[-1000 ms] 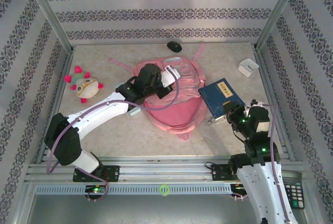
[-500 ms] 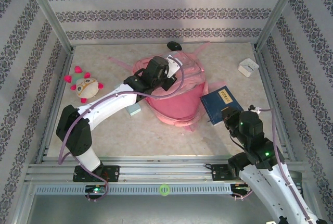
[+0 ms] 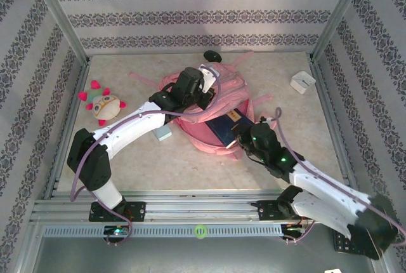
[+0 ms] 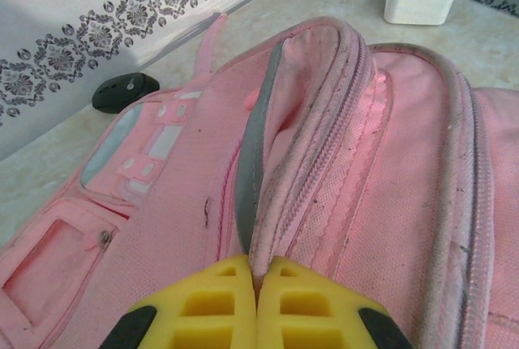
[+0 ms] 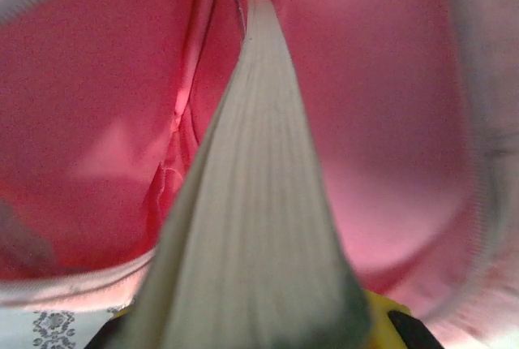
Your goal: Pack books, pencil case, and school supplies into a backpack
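Marbled beige table (image 3: 158,165), walled booth: left gripper (image 4: 258,276) pinches the large pink fabric backpack's (image 3: 231,92) mouth rim, right gripper (image 3: 243,134) clamps the thin dark blue book (image 3: 225,124), part-inserted from 5 o'clock; pale blue pouch (image 3: 163,134) at the backpack's 8 o'clock unpacked, so packing is judged barely begun.

book (image 3: 224,126) — partway inside the backpack (image 3: 229,90)

- Top view: bright, even overhead light; shadows on the pale worktop (image 3: 139,159) are soft and faint.
- Left wrist view: sharp and well lit across the backpack (image 4: 365,170) fabric.
- Right wrist view: blurred; the book (image 5: 251,227) sits too close to focus, and the pink lining behind it is hazy.
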`<action>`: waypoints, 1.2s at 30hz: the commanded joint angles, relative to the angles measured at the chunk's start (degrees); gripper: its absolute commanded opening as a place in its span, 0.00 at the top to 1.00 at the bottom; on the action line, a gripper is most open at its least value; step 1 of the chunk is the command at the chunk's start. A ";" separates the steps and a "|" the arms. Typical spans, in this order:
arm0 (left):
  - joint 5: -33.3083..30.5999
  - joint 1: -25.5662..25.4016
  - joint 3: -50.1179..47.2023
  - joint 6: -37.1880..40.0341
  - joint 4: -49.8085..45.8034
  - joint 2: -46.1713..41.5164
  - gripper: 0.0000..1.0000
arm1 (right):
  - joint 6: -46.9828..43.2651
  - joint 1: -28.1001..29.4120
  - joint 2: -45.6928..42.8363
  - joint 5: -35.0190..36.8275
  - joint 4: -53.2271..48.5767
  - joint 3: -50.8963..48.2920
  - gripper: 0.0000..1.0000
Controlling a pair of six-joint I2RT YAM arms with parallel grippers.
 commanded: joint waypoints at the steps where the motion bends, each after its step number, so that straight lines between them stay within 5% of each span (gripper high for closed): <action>1: 2.32 0.33 0.75 -2.41 5.29 -4.56 1.00 | 2.90 1.37 7.14 3.34 22.55 -0.52 1.00; 10: 3.64 0.42 1.20 -2.98 5.47 -5.17 1.00 | 7.18 1.07 32.97 5.17 47.07 3.25 1.00; 26: 4.75 0.90 0.24 -2.63 5.21 -6.21 1.00 | 9.13 -3.33 52.95 7.49 56.31 14.08 1.00; 32: 3.99 1.21 0.95 -2.65 4.32 -5.12 1.00 | 10.99 -3.36 48.96 6.32 43.60 12.09 0.57; 36: 3.54 1.73 0.76 -2.70 4.11 -4.87 1.00 | 9.53 -4.26 43.33 3.57 35.83 10.16 0.47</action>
